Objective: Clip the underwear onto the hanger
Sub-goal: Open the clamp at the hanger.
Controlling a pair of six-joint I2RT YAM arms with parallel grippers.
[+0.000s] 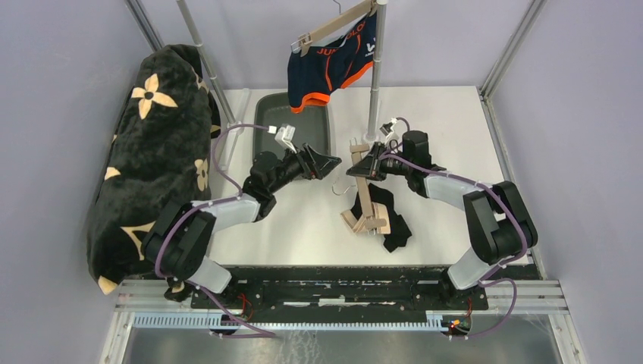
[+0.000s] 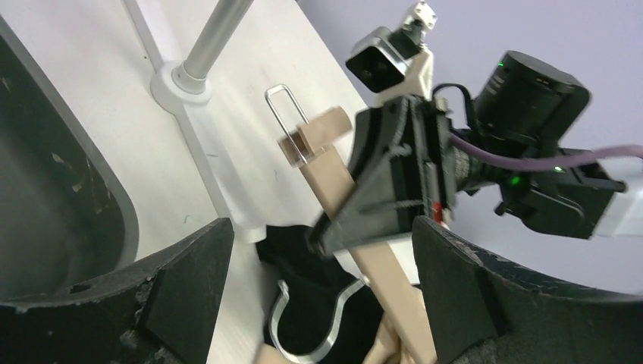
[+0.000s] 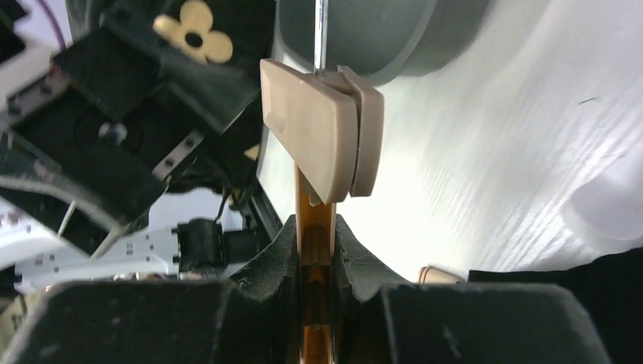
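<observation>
**Top external: right arm pins the hanger, left jaws free**

Left gripper (image 1: pixel 324 162) stands spread wide and empty, pointing at the hanger (image 1: pixel 367 196). That wooden hanger runs down mid-table, its lower end over the black underwear (image 1: pixel 393 221), which is crumpled on the table near the right arm. Right gripper (image 1: pixel 373 162) is clamped on the hanger's bar just below its upper clip (image 3: pixel 318 129). The cloth looks light, limp and apt to bunch, so a waistband edge is the place to take it. The hanger is stiff, and its sprung clip likely needs a firm pinch.
</observation>
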